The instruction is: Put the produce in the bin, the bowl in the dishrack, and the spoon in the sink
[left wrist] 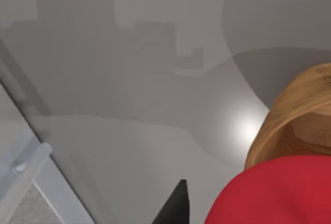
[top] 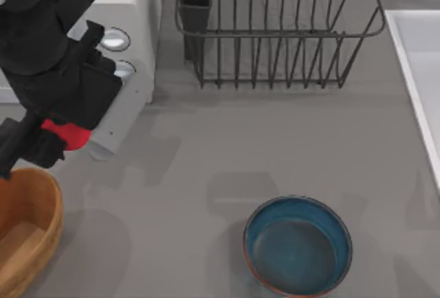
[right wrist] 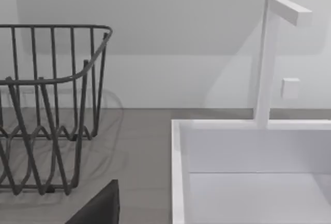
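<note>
"What was on the grey desk (top: 206,153)?"

"A shiny round blue bowl (top: 298,245) sat near the front. A dark wire dishrack (top: 275,29) stood at the back, beside the white sink (top: 419,71)."

"And the small red fruit (top: 67,134)?"

"The left claw (top: 48,140) squeezed it tight, just above the round brown wooden bin (top: 31,232)."

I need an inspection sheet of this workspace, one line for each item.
Surface: grey table.
Job's things: produce held above the table beside the bin; blue bowl upright on the table; dishrack at the back; sink at the right.
Clutter: white microwave at the back left.
Grippers: left gripper shut on produce near the bin.
Cables: nothing seen.
Surroundings: faucet behind the sink.
</note>
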